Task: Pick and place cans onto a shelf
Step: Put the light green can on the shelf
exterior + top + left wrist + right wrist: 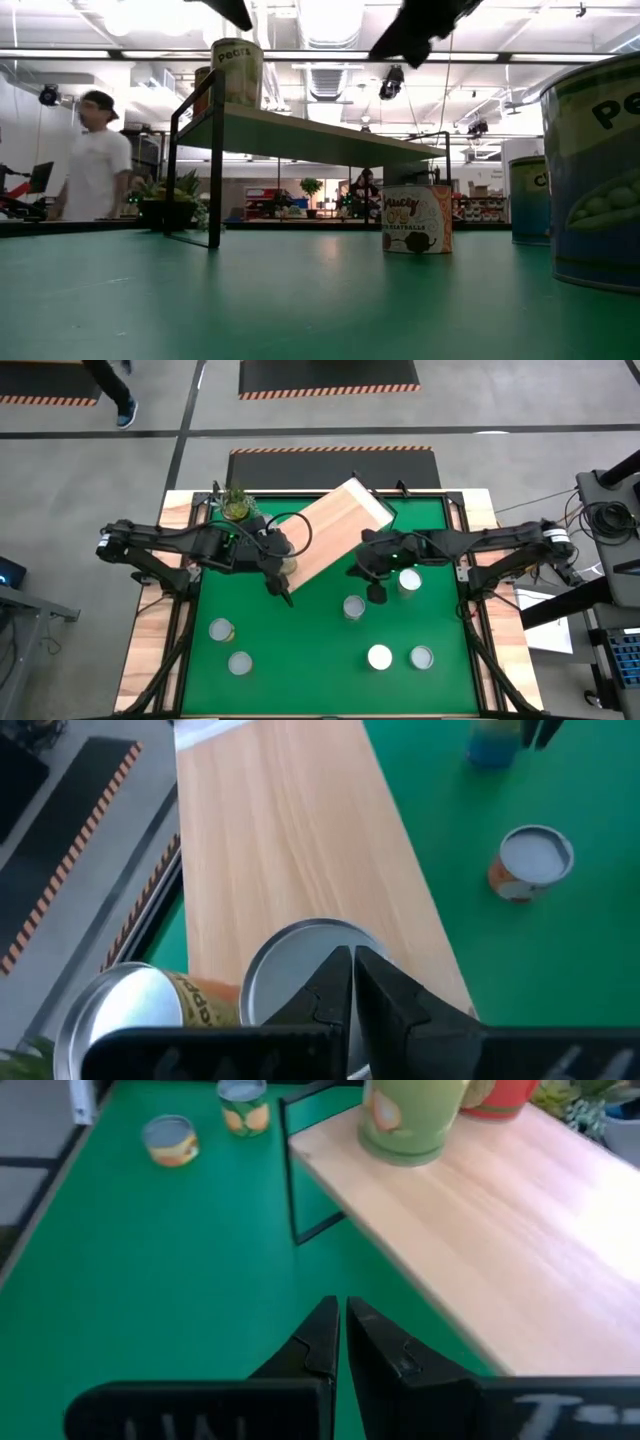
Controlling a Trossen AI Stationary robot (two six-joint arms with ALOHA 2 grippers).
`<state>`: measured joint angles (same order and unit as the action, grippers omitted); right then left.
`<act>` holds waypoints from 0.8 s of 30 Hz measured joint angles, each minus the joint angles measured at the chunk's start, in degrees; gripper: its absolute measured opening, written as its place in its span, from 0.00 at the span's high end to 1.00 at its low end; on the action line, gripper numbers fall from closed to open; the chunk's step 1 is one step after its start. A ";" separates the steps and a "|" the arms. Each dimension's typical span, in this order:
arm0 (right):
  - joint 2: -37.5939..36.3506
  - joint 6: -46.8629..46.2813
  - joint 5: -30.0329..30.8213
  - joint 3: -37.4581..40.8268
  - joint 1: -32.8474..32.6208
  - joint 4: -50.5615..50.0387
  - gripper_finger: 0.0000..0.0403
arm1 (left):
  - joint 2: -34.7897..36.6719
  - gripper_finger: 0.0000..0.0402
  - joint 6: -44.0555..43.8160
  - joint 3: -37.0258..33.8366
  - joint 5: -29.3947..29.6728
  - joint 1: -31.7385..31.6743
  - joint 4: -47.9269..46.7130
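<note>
Shelf far end bare; two cans crowd near end; one can near mat centre.

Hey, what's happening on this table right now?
Two robot arms are moving cans onto a wooden shelf. Two cans already stand at the shelf's end near the potted plant. The left end effector hangs shut above them, holding nothing. The right end effector is also shut and empty, over the green mat beside the shelf. Six cans, such as one, wait on the mat.

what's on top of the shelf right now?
Two cans at one end of the shelf: a pears can and a second can behind it, mostly hidden. In the high view the left arm covers them.
</note>
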<state>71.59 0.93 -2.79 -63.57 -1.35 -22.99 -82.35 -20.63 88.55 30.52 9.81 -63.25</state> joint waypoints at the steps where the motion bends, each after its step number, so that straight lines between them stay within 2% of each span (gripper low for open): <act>1: -1.01 -0.56 0.00 0.39 -0.51 -0.65 0.97 | 0.00 1.00 0.31 0.33 0.02 0.25 -0.19; 6: -5.83 -3.22 0.28 3.12 -2.78 -0.69 0.97 | 0.04 1.00 2.31 0.05 0.24 0.40 0.07; 9: -7.65 -4.07 2.72 5.61 -4.05 0.30 0.97 | -0.16 1.00 2.88 -1.03 0.48 0.10 0.14; 17: -10.33 -8.96 5.93 12.46 -5.04 1.07 0.97 | -1.79 1.00 2.69 -1.74 2.02 0.12 -0.39; 24: -11.16 -10.86 6.48 15.04 -5.02 1.45 0.97 | -2.70 1.00 -0.27 -1.74 3.54 -0.01 -3.51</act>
<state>60.42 -9.93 3.69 -48.53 -6.37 -21.55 -85.04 -20.90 86.80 34.06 9.80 -66.76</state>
